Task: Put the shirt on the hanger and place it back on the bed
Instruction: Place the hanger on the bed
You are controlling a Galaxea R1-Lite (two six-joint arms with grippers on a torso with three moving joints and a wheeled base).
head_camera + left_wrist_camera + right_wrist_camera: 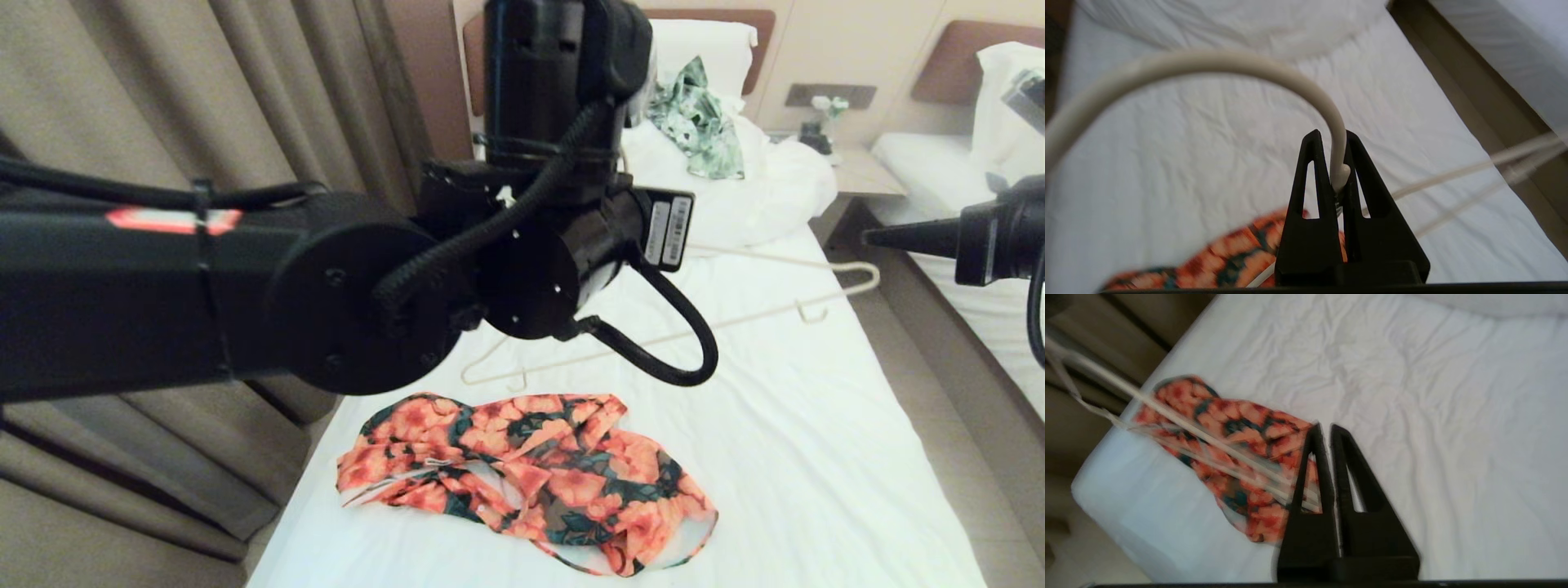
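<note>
Room: the white-sheeted single bed (816, 457) has bare sheet to my right of the shirt, up to its edge by the floor gap; beige curtains (163, 98) stand close on my left.
Left gripper (1336, 163): clenched on the base of the hook of the thin cream-white wire hanger (1306, 87), held above the sheet.
Right gripper (1327, 430): fingers pressed together, grasping nothing, over the sheet just beside the shirt.
Shirt: the orange-flowered dark green short-sleeved shirt (531, 482) lies crumpled near the bed's foot, below the hanger.
</note>
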